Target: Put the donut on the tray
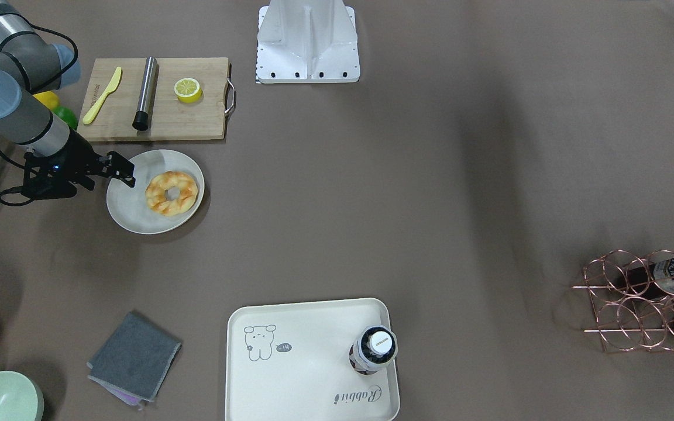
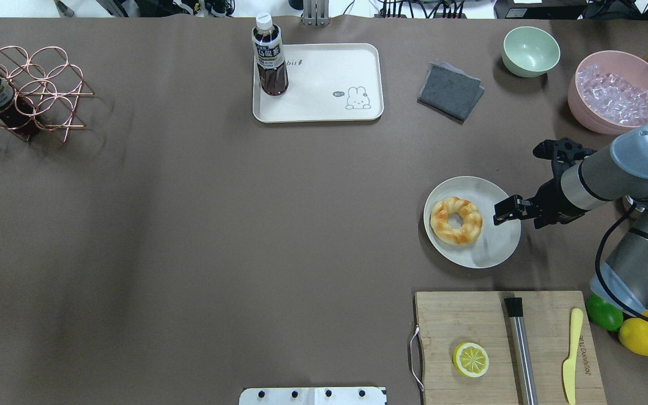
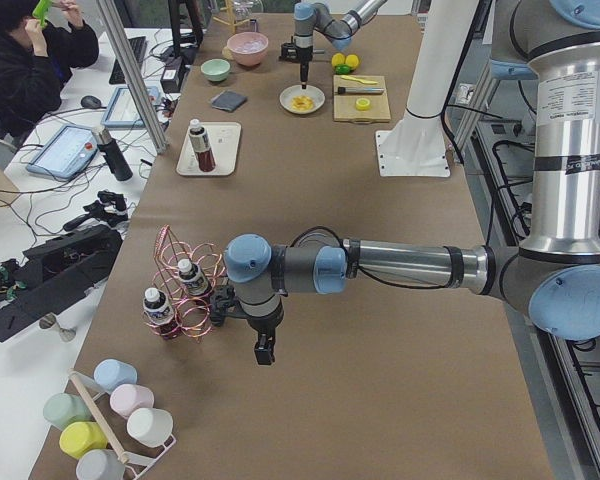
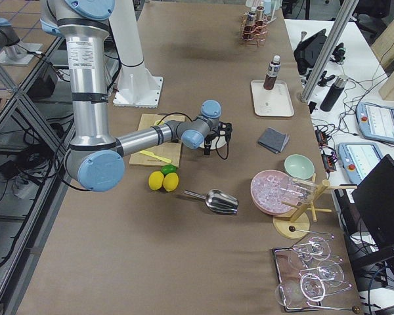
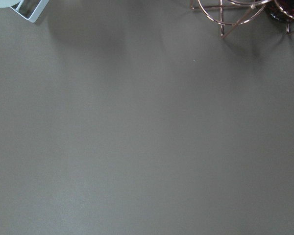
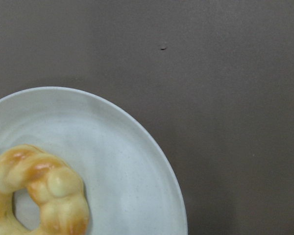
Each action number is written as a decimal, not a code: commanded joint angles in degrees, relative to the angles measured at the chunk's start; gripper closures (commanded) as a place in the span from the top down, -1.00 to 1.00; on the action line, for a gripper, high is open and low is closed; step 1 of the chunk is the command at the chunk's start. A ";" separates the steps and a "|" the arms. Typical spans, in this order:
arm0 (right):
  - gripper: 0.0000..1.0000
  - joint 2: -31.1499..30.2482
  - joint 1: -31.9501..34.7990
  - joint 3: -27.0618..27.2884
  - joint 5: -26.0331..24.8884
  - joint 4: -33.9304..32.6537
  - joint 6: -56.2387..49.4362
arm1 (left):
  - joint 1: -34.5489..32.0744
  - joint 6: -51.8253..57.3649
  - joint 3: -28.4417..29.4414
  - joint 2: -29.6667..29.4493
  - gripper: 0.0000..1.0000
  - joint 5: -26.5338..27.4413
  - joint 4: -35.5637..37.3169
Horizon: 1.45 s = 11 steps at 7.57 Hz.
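Note:
The donut point(image 1: 171, 193), a braided golden ring, lies on a round off-white plate point(image 1: 132, 219); it also shows in the overhead view point(image 2: 456, 220) and the right wrist view point(image 6: 34, 191). My right gripper point(image 1: 121, 171) hangs over the plate's rim beside the donut, apart from it, and looks open and empty. The cream tray point(image 2: 324, 84) with the bear drawing lies at the far middle of the table, with a dark tea bottle point(image 2: 269, 56) standing in one corner. My left gripper point(image 3: 265, 350) shows only in the left side view, near the copper rack; I cannot tell its state.
A wooden cutting board point(image 2: 549, 332) near the plate holds a lemon half point(image 2: 471, 359), a steel cylinder point(image 2: 521, 349) and a yellow knife point(image 2: 571, 354). A grey cloth point(image 2: 450, 90), green bowl point(image 2: 530, 50) and pink ice bowl point(image 2: 616, 95) lie beyond. A copper rack point(image 2: 26, 90) stands far left.

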 commanded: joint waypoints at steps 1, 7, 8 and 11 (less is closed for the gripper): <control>0.97 0.26 -0.20 -0.69 -0.41 0.00 0.04 | -0.03 0.00 -0.09 0.11 0.96 0.00 0.00; -1.00 1.75 -0.63 -2.18 -1.91 0.00 1.27 | 0.05 0.00 -0.09 -0.50 0.96 0.09 0.00; -1.00 1.85 -0.63 -2.18 -1.82 0.00 1.27 | -0.03 0.00 -0.09 -0.59 0.96 0.00 0.00; -1.00 1.93 0.59 -1.92 -1.21 0.78 1.27 | -0.04 0.00 0.44 -0.94 0.96 0.00 -0.09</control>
